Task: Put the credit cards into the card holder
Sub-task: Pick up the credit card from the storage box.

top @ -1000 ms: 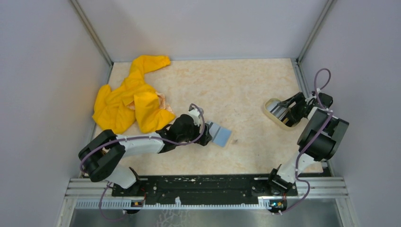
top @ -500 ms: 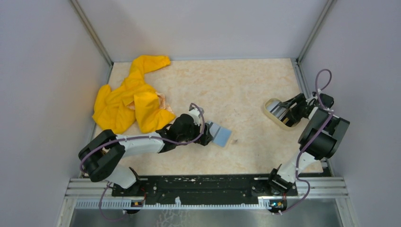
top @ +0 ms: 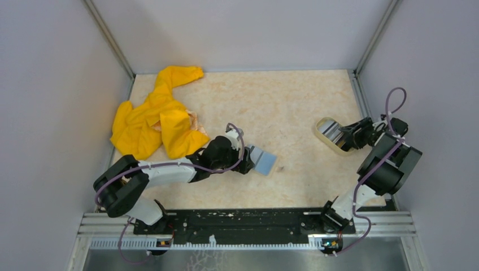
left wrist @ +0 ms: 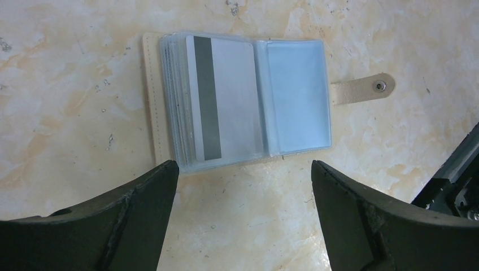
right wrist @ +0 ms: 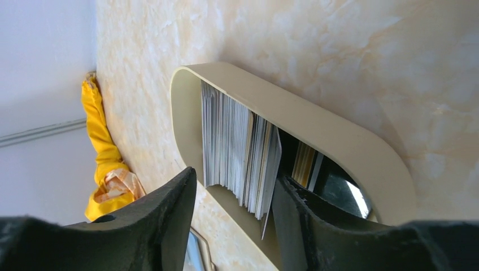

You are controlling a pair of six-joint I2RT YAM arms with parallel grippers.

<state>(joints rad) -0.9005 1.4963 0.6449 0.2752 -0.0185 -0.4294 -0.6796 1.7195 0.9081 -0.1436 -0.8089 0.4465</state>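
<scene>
My left end effector (left wrist: 243,169) is released, its fingers wide apart and touching nothing. Just ahead of its tips the card holder (left wrist: 296,96) lies opened flat on the bench (left wrist: 73,73). Its long axis runs across the gap from finger to finger, and the snap tab points past the right-hand finger. A striped card (left wrist: 226,101) sits in one sleeve.

My right end effector (right wrist: 234,178) straddles the credit cards (right wrist: 237,147), which stand on edge in the dish (right wrist: 316,127). I cannot tell whether it grips them. The dish rim curves close beyond the tips, with the side wall near. Open bench lies between the two end effectors. The yellow cloth (top: 155,121) is close behind the left one.
</scene>
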